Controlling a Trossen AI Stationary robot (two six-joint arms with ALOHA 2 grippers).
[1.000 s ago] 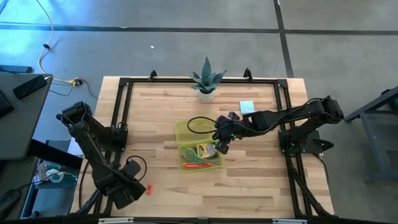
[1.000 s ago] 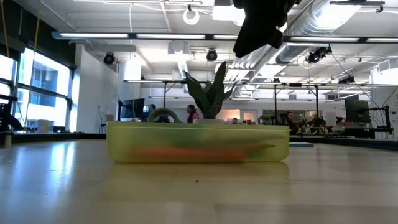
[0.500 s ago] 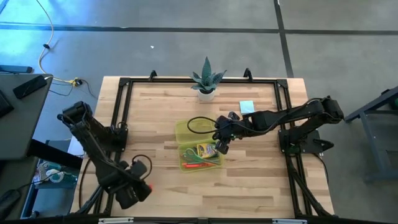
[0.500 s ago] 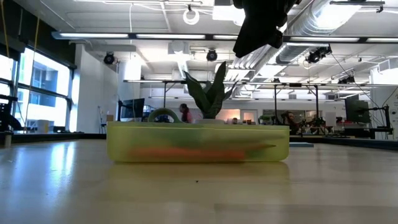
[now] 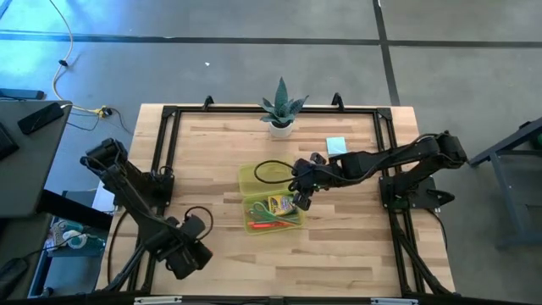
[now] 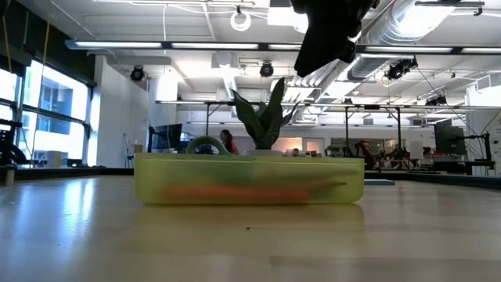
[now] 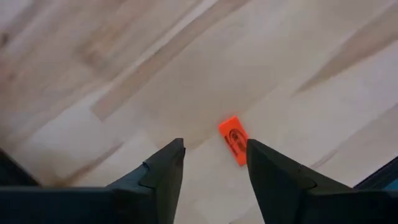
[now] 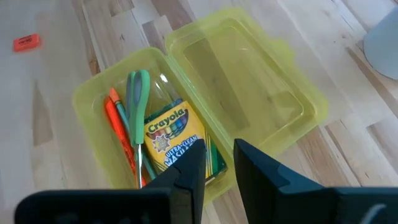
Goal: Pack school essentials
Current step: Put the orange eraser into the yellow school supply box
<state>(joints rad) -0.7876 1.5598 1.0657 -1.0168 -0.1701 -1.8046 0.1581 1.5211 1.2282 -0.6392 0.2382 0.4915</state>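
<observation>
My left gripper (image 7: 214,155) is open near the table's near left corner (image 5: 188,252). It is above the tiny red eraser (image 7: 234,139), which lies flat on the wood just ahead of its fingertips. My right gripper (image 8: 217,163) hovers over the open yellow-green case (image 5: 271,200), with a narrow gap between its fingers and nothing in them. The case's tray holds a crayon box (image 8: 174,138), green-handled scissors (image 8: 138,87) and orange pens (image 8: 118,121). The light-blue notepad (image 5: 336,145) lies flat by the table's far right.
A spiky potted plant (image 5: 280,112) stands at the far edge behind the case. The case's lid (image 8: 242,87) lies open on the table on the far side of the tray. A black cable loop (image 5: 269,169) hangs over the lid. Black frame rails (image 5: 169,152) border the tabletop.
My left gripper has moved toward the table's right, onto the red eraser. In the high view the eraser was visible beside it and is now covered by it. My right arm has kept still over the case.
</observation>
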